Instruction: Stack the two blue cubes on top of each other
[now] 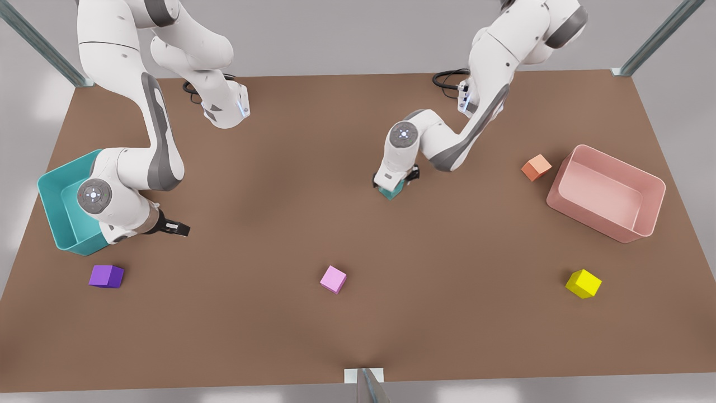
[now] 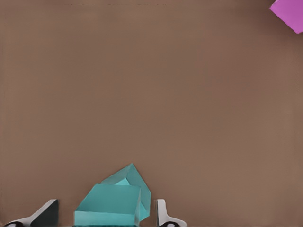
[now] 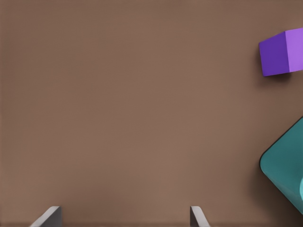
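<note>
Since both blue cubes point(image 2: 113, 203) sit right between our left pincer's point(image 1: 395, 189) fingers point(image 2: 163, 215), near mid-bench on the front view's right-centre, that's where everything hinges. From the left wrist we see one cube squarely in front and the second peeking from under or behind it, turned at an angle, so the corners don't line up. The fingers stand apart with a gap on each side of the near cube, touching nothing as far as we can tell. Looks to us like the stack is roughly made but a bit twisted, so pulling straight up seems safest.

Our right pincer point(image 1: 173, 228) waits well away by the teal bin point(image 1: 53, 196), fingers spread, the purple cube point(image 1: 106, 276) nearby.

Cubes are plain, matte, sharp-edged; the bench point(image 1: 358, 235) is flat brown, the bin rounded and thin-walled.
</note>
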